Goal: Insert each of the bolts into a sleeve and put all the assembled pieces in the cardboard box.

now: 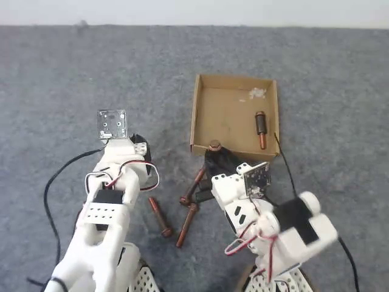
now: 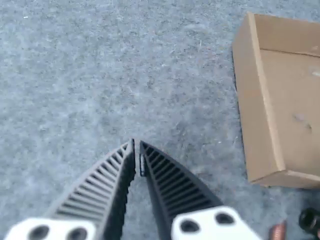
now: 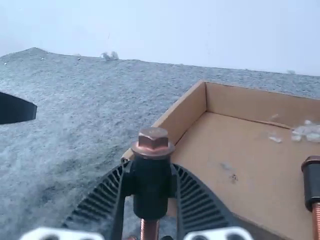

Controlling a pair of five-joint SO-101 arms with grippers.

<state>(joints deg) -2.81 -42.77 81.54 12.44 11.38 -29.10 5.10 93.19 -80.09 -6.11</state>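
grey felt counter (image 1: pixel 73 73): the right gripper (image 3: pixel 150 172) has its fingers clenched on a sleeved bolt (image 3: pixel 152 145), upright at the cardboard box (image 1: pixel 196 115) wall; left gripper (image 2: pixel 136 145) fingers pressed together, empty.

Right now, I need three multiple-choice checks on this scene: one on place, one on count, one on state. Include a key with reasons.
1. Where is the sleeved bolt held by the right tool?
A) at the cardboard box near wall
B) at its far wall
C) beside the left arm

2. How many assembled pieces lie in the box?
A) none
B) one
C) three

3. The left tool is:
A) shut, empty
B) wide open
C) shut on a bolt

Key:
1 A, the high view shows its head at the near wall.
2 B, a single piece lies on the box floor.
3 A, the fingers meet over bare carpet.
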